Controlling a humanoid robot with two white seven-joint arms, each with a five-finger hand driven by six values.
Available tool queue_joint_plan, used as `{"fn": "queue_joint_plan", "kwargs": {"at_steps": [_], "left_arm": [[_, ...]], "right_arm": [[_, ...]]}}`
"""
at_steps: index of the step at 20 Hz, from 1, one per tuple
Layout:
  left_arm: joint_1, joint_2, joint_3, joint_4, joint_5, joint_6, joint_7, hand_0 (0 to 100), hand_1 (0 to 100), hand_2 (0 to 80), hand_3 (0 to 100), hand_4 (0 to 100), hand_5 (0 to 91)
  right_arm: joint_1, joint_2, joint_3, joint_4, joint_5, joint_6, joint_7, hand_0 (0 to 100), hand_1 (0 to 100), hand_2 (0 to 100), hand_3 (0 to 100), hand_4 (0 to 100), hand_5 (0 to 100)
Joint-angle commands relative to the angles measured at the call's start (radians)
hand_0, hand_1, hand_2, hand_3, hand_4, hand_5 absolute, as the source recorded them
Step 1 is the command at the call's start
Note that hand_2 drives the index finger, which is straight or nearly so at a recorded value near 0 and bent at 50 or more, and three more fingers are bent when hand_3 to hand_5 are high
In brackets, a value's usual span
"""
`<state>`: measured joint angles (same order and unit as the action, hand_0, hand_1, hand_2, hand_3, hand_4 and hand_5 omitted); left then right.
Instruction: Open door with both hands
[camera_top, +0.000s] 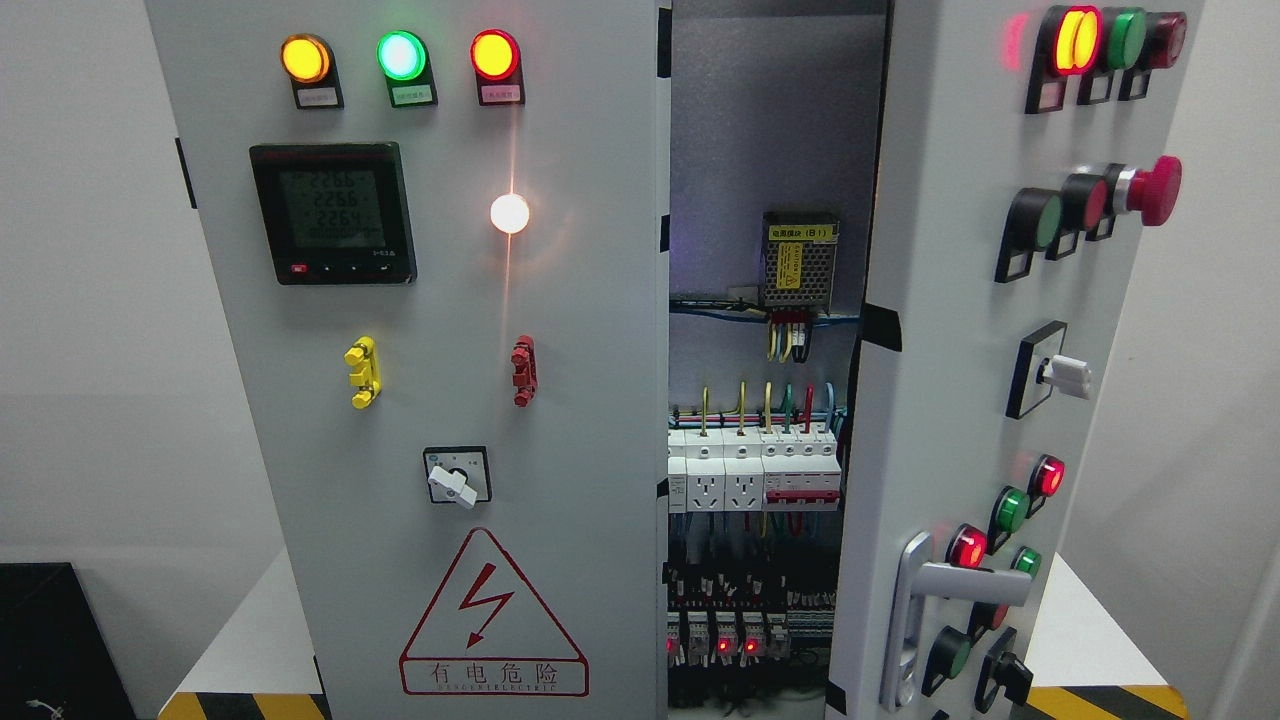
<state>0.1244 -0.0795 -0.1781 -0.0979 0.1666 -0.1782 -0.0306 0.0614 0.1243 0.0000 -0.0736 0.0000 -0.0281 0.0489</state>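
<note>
A grey electrical cabinet fills the head view. Its left door (440, 400) is shut and faces me, with three lit lamps, a digital meter (333, 213), a rotary switch (457, 476) and a red danger triangle (493, 618). The right door (960, 420) stands swung open toward me, its edge at the middle right. It carries a silver lever handle (940, 590) low down, several push buttons and a red mushroom stop button (1155, 190). The gap between the doors shows the inside (770, 400) with a power module, breakers, sockets and wiring. Neither robot hand is in view.
The cabinet stands on a white base (250, 630) with yellow and black hazard tape (240, 706) at the front edge. A black box (55, 640) sits at the lower left. White walls lie behind on both sides.
</note>
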Motion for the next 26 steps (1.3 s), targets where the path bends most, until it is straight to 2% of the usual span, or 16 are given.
{"fn": "queue_joint_plan", "kwargs": {"at_steps": [1,4,7,12,15,18,23,26], "left_arm": [[0.001,0.02,0.008,0.014,-0.001,0.019,0.0,0,0,0.0,0,0,0.0],[0.004,0.033,0.044,0.012,-0.01,0.051,0.0,0,0,0.0,0,0,0.0],[0.012,0.035,0.052,0.011,-0.058,0.052,0.0,0,0,0.0,0,0,0.0],[0.018,0.049,0.038,-0.026,-0.061,0.031,0.0,0,0,0.0,0,0,0.0],[0.032,0.092,-0.036,-0.09,-0.061,0.016,0.0,0,0,0.0,0,0,0.0],[0.066,0.133,-0.124,-0.218,-0.061,-0.044,0.0,0,0,0.0,0,0,0.0],[0.084,0.168,-0.133,-0.395,-0.068,-0.046,0.0,0,0,0.0,0,0,0.0],[0.121,0.242,-0.135,-0.561,-0.067,-0.046,0.0,0,0,0.0,0,0,0.0]], "right_arm": [[0.0,0.0,-0.005,0.0,0.018,0.0,0.0,19,0,0,0,0,0],[0.0,0.0,-0.005,0.0,0.017,0.0,0.0,19,0,0,0,0,0],[0.0,0.0,-0.005,0.0,0.018,0.0,0.0,19,0,0,0,0,0],[0.0,0.0,-0.005,0.0,0.018,0.0,0.0,19,0,0,0,0,0],[0.0,0.0,-0.005,0.0,0.018,0.0,0.0,19,0,0,0,0,0],[0.0,0.0,-0.005,0.0,0.018,0.0,0.0,19,0,0,0,0,0],[0.0,0.0,-0.005,0.0,0.017,0.0,0.0,19,0,0,0,0,0],[0.0,0.0,-0.005,0.0,0.017,0.0,0.0,19,0,0,0,0,0]]}}
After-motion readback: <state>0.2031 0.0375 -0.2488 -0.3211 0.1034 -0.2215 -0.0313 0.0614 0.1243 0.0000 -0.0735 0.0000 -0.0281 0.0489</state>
